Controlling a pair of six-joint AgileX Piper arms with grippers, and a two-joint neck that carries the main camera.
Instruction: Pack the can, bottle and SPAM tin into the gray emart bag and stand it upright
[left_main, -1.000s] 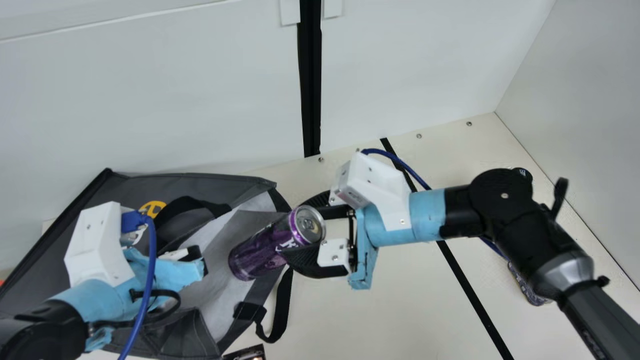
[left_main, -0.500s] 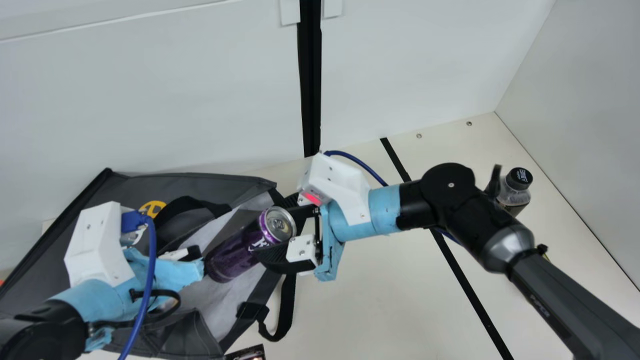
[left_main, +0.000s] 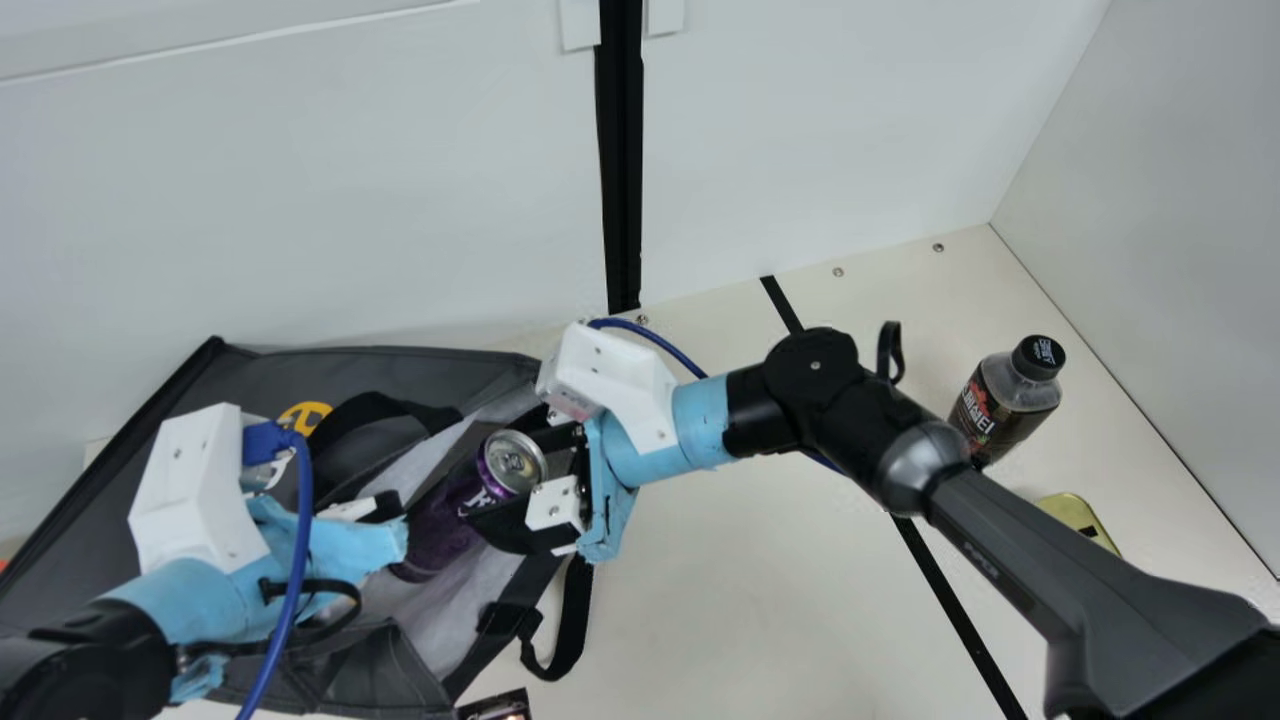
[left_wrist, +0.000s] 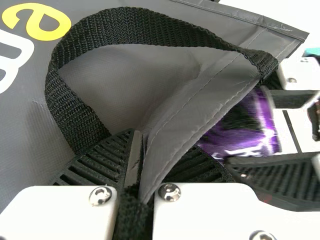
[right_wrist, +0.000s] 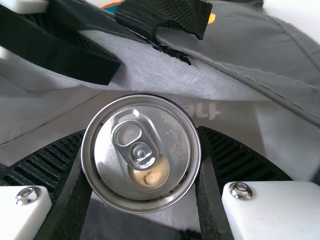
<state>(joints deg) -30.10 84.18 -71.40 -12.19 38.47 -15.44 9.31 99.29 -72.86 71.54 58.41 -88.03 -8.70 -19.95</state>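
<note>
Desk (left_main: 730, 620) is cream, black strip (left_main: 940, 590) across it, pale walls (left_main: 300, 200) behind with a black upright (left_main: 622, 150) between panels. Can (left_main: 513, 460): purple, tilted, lid end up with its pull tab (right_wrist: 135, 145) facing my right wrist camera. It's at the mouth of the gray emart bag, base end over the pale lining; can't tell how deep it sits. Right gripper (left_main: 500, 475) has it, fingers parted only by the can's width, one on each side near the lid. Left gripper (left_main: 350, 540) is on the bag side; left wrist view has its fingers closed together on the edge of the bag, a fold of gray fabric pinched between, handle (left_wrist: 77, 107) looping just beside. Gray emart bag (left_main: 430, 365) lies on its side on the desk, mouth angled toward my right arm, yellow print (left_main: 305, 415) on the face, a black strap (left_main: 570, 630) trailing onto the desk. Well apart from it, past my right arm: bottle (left_main: 1000, 400), dark with a black cap, and near it the SPAM tin (left_main: 1085, 520), gold face partly behind the arm. Small dark item (left_main: 495, 706) by the bag is cut off at the main view's edge; can't tell what it is.
</note>
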